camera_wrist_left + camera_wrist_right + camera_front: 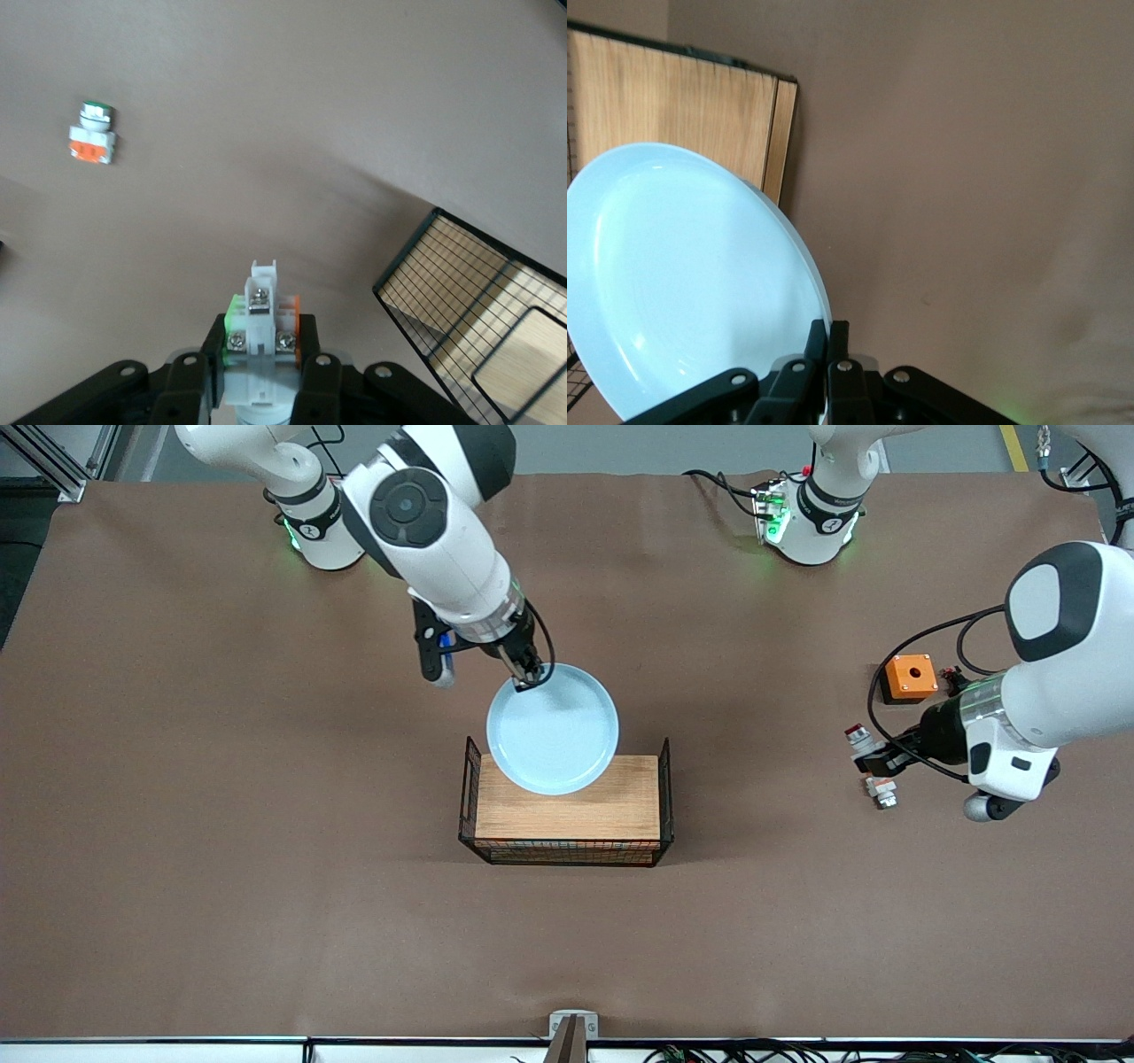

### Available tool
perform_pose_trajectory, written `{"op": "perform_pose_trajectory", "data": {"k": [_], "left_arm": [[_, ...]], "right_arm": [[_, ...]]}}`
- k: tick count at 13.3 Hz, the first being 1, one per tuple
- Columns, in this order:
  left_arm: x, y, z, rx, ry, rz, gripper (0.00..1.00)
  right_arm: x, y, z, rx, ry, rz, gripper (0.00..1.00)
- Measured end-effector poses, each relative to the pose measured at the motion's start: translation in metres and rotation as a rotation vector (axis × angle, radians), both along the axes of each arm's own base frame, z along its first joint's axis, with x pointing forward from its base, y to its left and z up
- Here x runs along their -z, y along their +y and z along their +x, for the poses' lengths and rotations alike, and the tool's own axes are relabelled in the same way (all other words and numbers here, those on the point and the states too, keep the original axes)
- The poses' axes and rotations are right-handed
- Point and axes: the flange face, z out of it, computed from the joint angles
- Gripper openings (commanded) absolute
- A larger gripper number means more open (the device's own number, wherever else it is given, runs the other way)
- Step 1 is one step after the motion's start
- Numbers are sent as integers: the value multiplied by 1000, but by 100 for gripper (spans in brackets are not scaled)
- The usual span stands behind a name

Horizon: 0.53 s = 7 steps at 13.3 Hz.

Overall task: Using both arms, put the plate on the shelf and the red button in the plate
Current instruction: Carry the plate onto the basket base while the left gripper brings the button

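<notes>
My right gripper (530, 682) is shut on the rim of the pale-blue plate (553, 729) and holds it tilted over the edge of the wire basket (471, 802) that lies farther from the front camera. In the right wrist view the fingers (837, 329) pinch the plate's rim (682, 274). My left gripper (873, 757) is shut on the red button (858, 735), up over the table at the left arm's end. Its dark red cap and silver collar stick out. In the left wrist view the gripper (260, 354) clamps the button's white body (260, 332); the cap is hidden there.
The basket has a wooden floor (567, 810). A short white-and-orange block (881, 790) lies on the table under my left gripper; it also shows in the left wrist view (93, 137). An orange box (910, 677) stands farther from the front camera.
</notes>
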Motion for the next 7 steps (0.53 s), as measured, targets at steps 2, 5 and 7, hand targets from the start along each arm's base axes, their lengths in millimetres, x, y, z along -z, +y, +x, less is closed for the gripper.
{"op": "perform_pose_trajectory", "data": {"k": [2,5,7], "left_arm": [[-2,-21,-4,10,4,-7,0],[-14,-51,-8,27,-6,-24,0],[-26,-71,-11,20,-17,-35,0]], "right_arm": [[13,8,2,3,-3,2,1],[31,9,13,9,-7,-16,1],[44,12,20,13,-14,-20,1]]}}
